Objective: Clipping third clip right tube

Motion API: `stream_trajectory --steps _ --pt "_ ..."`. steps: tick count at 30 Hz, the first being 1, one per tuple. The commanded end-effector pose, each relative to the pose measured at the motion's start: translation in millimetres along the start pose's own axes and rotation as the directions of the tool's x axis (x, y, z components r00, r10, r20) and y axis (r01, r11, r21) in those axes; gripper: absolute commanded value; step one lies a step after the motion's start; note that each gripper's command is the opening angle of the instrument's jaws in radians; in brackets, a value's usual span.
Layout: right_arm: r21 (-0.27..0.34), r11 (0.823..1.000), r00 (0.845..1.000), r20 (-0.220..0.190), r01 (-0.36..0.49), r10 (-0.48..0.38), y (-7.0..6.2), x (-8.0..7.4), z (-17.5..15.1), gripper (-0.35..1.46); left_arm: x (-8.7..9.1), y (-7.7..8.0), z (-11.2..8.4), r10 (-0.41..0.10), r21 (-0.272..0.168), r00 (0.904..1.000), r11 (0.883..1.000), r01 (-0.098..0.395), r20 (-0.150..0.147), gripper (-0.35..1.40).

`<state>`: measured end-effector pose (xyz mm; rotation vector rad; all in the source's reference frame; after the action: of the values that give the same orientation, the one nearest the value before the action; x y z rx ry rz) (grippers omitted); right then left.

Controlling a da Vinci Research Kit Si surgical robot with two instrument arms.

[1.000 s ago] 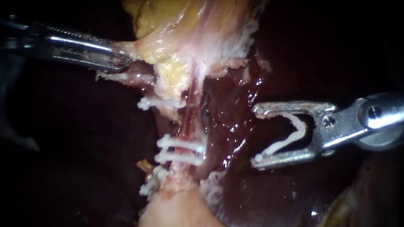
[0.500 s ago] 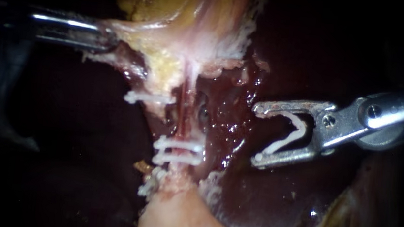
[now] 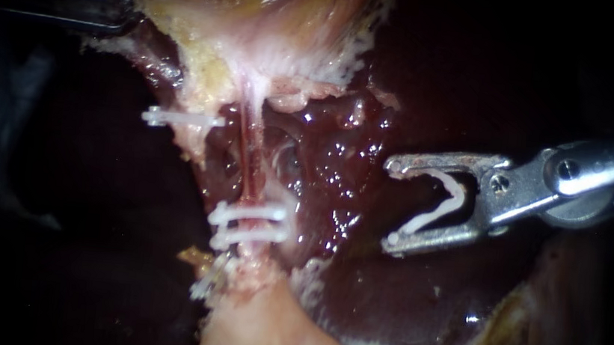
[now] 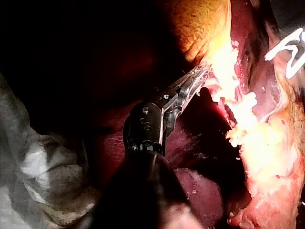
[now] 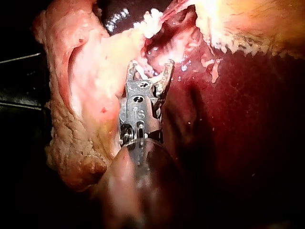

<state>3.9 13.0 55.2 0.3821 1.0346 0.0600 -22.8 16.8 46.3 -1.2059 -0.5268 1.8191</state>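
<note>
At the upper left of the endoscope view, your left instrument, a slim steel shaft ending in two small jaws, has those jaws clamped on the edge of a flap of pale yellow-white fatty tissue. The flap is stretched taut from the jaws toward the upper centre of the frame. Your left wrist camera shows the same grip, with both jaws closed on the bright rim of that flap.

Your right instrument, a steel shaft with a hinged pair of long jaws, comes in from the right edge. Its jaws stand wide and carry an open white V-shaped clip, one leg lying against each jaw and the mouth facing left. The right wrist camera shows the jaws spread with the clip seated between them and pale tissue just ahead.

Left of centre, the thin red right tube runs down from the stretched flap. Two closed white clips cross it side by side near its lower end. A single white clip sits on the pale strand just left of the tube. The loaded clip is well apart from the tube, off to its right, over the wet dark red liver.
</note>
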Motion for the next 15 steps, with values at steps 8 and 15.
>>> stream_trajectory --steps 8,15 --pt "0.011 0.995 0.995 -0.012 -0.097 0.097 0.6 1.2 2.3 0.5 -0.3 0.0 0.2 0.002 0.002 1.0 1.0 -0.002 -0.001 -0.35" --pt "0.029 0.981 0.98 -0.039 -0.192 0.193 1.5 1.6 6.2 0.5 -0.4 0.1 0.4 0.002 0.004 1.0 1.0 -0.002 -0.002 -0.35"
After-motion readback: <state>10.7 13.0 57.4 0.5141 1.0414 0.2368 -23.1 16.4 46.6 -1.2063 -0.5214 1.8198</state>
